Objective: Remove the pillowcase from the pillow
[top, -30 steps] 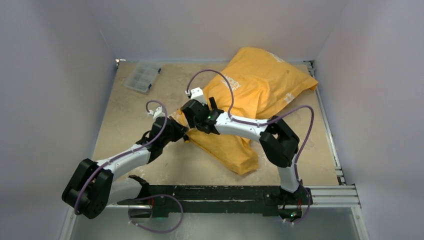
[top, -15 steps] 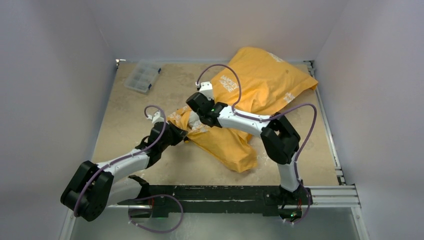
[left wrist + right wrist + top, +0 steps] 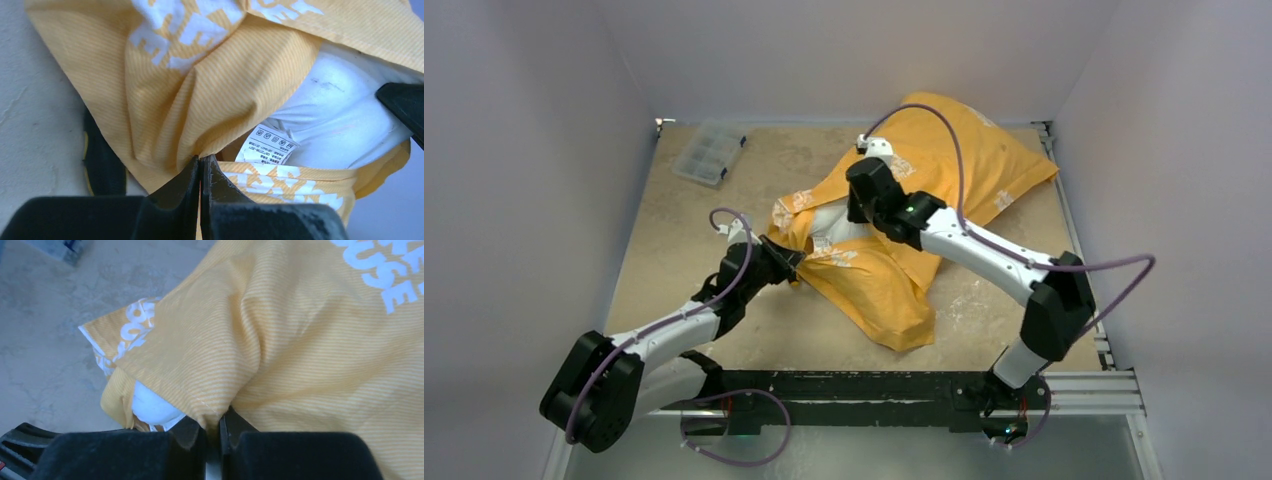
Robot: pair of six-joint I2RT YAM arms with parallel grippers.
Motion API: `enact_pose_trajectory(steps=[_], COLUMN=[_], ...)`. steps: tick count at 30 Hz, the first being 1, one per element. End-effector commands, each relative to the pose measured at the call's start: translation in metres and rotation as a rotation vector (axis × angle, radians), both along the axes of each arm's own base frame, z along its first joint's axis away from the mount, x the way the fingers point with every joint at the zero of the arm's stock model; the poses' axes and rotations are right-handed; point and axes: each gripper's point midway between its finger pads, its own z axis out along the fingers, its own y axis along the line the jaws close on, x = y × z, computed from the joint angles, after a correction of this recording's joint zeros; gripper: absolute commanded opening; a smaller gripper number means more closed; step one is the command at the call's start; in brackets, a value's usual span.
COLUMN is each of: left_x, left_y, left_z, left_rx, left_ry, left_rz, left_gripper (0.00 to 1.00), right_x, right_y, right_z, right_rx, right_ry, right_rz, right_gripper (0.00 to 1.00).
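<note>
The orange-yellow pillowcase (image 3: 944, 170) lies across the middle and back right of the table, its mouth facing left. Inside the mouth shows a patch of the white pillow (image 3: 829, 222). My left gripper (image 3: 796, 262) is shut on the lower hem of the pillowcase (image 3: 200, 90), beside a white care tag (image 3: 270, 145) and the pillow (image 3: 340, 115). My right gripper (image 3: 856, 208) is shut on the upper hem of the pillowcase (image 3: 310, 350), with the pillow (image 3: 150, 405) bulging out just below the fold. Most of the pillow stays hidden under the cloth.
A clear plastic compartment box (image 3: 709, 153) sits at the back left. White walls close in the table on three sides. A black rail (image 3: 854, 385) runs along the near edge and a metal rail (image 3: 1084, 270) along the right side.
My right gripper shut on the upper hem and moved back and to the right, away from the left gripper. The mouth has spread and the white pillow now shows. The left gripper keeps its grip.
</note>
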Motion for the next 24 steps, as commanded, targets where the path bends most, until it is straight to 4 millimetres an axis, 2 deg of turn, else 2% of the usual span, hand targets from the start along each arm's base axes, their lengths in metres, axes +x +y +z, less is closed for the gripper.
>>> enact_pose_trajectory(steps=[1, 4, 8, 11, 13, 16, 18, 22, 24], left_x=[-0.018, -0.014, -0.005, 0.009, 0.020, 0.033, 0.036, 0.026, 0.020], left_y=[0.023, 0.027, 0.032, 0.038, 0.043, 0.039, 0.030, 0.022, 0.022], left_z=[-0.037, -0.029, -0.014, 0.006, 0.020, 0.034, 0.034, 0.009, 0.001], left_rx=[0.135, 0.147, 0.168, 0.196, 0.216, 0.225, 0.205, 0.164, 0.142], left_ry=[0.124, 0.105, 0.081, 0.040, 0.012, -0.016, -0.011, 0.043, 0.055], left_rz=[0.036, 0.053, 0.077, 0.108, 0.138, 0.136, 0.100, 0.067, 0.061], left_gripper=[0.00, 0.00, 0.00, 0.00, 0.00, 0.00, 0.00, 0.00, 0.00], right_x=[0.030, 0.022, 0.001, -0.019, -0.026, -0.022, -0.014, -0.013, -0.015], right_y=[-0.051, -0.066, -0.066, -0.063, -0.064, -0.070, -0.068, -0.049, -0.035], right_z=[0.120, 0.130, 0.147, 0.158, 0.159, 0.140, 0.131, 0.116, 0.112], right_rx=[0.221, 0.246, 0.294, 0.327, 0.336, 0.289, 0.240, 0.176, 0.152], right_ry=[-0.296, -0.330, -0.389, -0.422, -0.435, -0.397, -0.378, -0.330, -0.317], right_rz=[-0.107, -0.090, 0.015, 0.110, 0.138, 0.102, 0.073, 0.035, 0.028], right_gripper=[0.00, 0.00, 0.00, 0.00, 0.00, 0.01, 0.08, 0.57, 0.72])
